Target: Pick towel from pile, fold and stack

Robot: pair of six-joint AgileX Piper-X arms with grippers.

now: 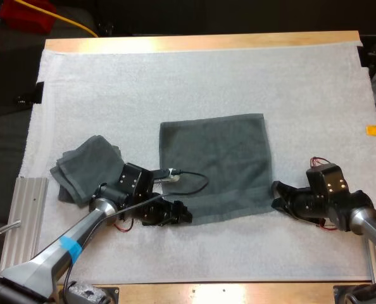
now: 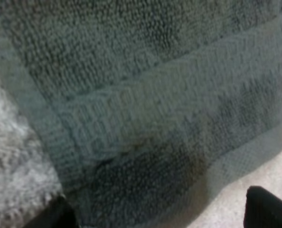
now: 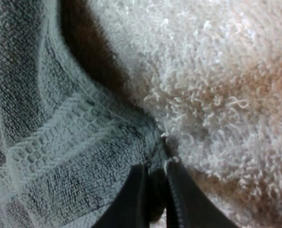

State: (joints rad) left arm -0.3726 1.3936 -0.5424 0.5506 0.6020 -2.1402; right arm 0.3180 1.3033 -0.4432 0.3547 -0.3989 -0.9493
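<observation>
A dark grey-green towel (image 1: 213,163) lies spread flat in the middle of the white mat (image 1: 175,82). A second towel (image 1: 87,168), loosely folded in layers, lies to its left. My left gripper (image 1: 175,213) sits at the flat towel's near left corner. In the left wrist view its fingers (image 2: 269,209) stand wide apart, open, with the towel's hemmed corner (image 2: 145,142) lying flat between them. My right gripper (image 1: 278,196) is at the near right corner. Its fingertips (image 3: 143,199) are shut on the towel's corner (image 3: 153,142), which bunches up between them.
A metal plate (image 1: 23,215) lies at the mat's near left edge, beside the folded towel. The wooden table edge (image 1: 200,42) runs along the far side. Bare mat stretches behind and in front of the towels.
</observation>
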